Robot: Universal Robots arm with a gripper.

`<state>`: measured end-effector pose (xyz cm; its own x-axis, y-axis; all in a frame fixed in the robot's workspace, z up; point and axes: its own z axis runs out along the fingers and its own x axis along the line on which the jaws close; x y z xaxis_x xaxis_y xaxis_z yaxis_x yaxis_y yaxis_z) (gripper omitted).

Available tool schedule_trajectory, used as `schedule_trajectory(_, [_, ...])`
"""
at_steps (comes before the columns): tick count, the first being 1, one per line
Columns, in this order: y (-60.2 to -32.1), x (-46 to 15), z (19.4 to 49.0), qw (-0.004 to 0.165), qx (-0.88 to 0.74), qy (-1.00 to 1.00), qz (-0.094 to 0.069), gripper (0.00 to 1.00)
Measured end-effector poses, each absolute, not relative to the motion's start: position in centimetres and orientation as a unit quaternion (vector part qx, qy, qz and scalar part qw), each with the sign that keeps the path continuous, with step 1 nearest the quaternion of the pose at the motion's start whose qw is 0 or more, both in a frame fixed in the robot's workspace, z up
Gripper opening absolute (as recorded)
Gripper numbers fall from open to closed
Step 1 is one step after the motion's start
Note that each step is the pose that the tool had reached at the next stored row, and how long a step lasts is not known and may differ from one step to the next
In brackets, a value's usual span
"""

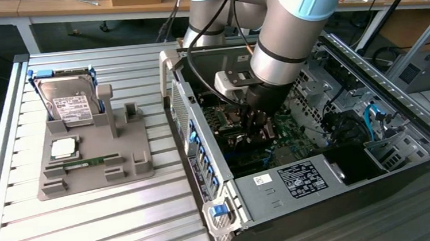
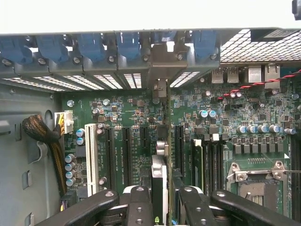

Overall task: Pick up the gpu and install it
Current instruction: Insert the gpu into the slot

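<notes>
One robot arm reaches deep into an open computer case (image 1: 298,203), its gripper (image 2: 164,200) poised low over the motherboard (image 2: 122,110). The fingers (image 2: 140,207) are clamped on the gpu (image 2: 159,176), which stands on edge between them and lines up with the dark expansion slots, its metal bracket end pointing at the rear panel and the row of blue latches (image 2: 89,47). The pick-up looks done and the card is at its place. Whether its edge is fully seated in a slot cannot be told, and the grip is not yet released.

Close beside the card sit a white slot (image 2: 91,157) and clusters of capacitors, with a sleeved cable bundle (image 2: 40,132) near the case wall; none appears to cross the card's line. Outside the case, on the slatted table (image 1: 93,228), a grey holder (image 1: 130,161) keeps a hard drive (image 1: 71,103) upright and a RAM stick (image 1: 84,163) on its long edge.
</notes>
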<state>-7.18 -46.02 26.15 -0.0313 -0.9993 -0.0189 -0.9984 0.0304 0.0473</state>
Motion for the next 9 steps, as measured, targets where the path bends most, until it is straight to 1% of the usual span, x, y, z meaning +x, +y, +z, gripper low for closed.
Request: schedule_trajectory(9, [-45.97,-7.17,26.26,0.010,0.696,-0.717,-0.024,0.27])
